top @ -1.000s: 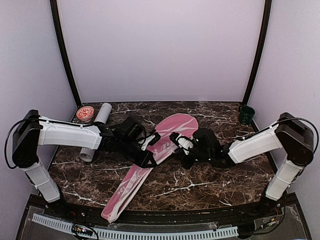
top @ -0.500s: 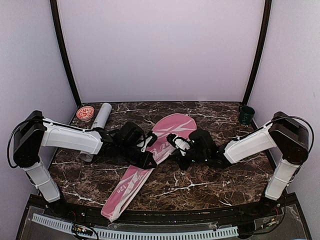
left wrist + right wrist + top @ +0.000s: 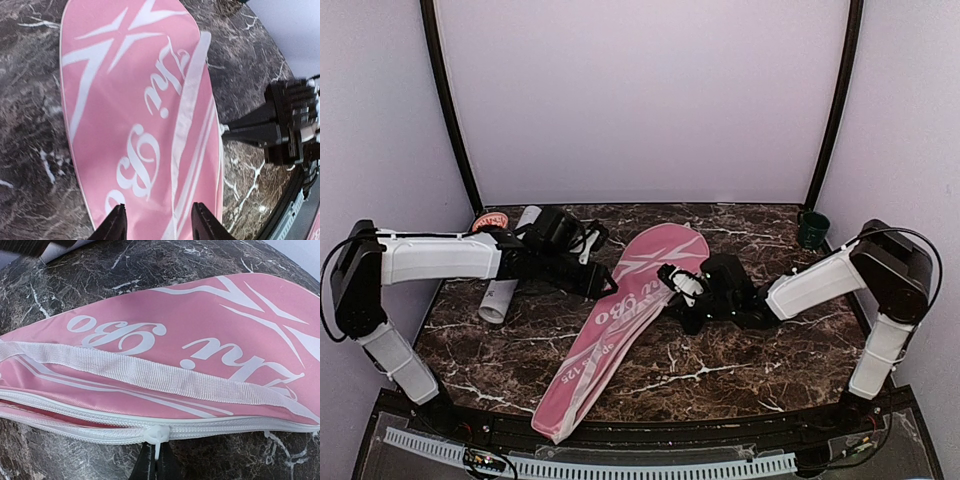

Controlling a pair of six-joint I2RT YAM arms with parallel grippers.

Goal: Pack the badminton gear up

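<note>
The long pink racket bag (image 3: 620, 315) lies slantwise across the table, its wide end at the back. My right gripper (image 3: 157, 462) is shut on the white zip pull (image 3: 157, 447) at the bag's near edge. The zip (image 3: 225, 426) is closed to the right of the slider and gapes to its left. In the top view this gripper (image 3: 672, 284) sits at the bag's right edge. My left gripper (image 3: 160, 226) hovers open and empty above the bag (image 3: 140, 115); in the top view it (image 3: 604, 282) is at the bag's left edge. The white tube (image 3: 508, 272) lies back left. Rackets and shuttlecocks are hidden.
A round red lid (image 3: 488, 220) lies in the back left corner beside the tube. A small dark green cup (image 3: 812, 229) stands at the back right. Black frame posts rise at both back corners. The marble table (image 3: 740, 360) ends at a black rail in front.
My left arm has pulled back and up off the bag toward the back left. The bag has shifted a little and lies straighter. My right gripper stays shut at the zip.
</note>
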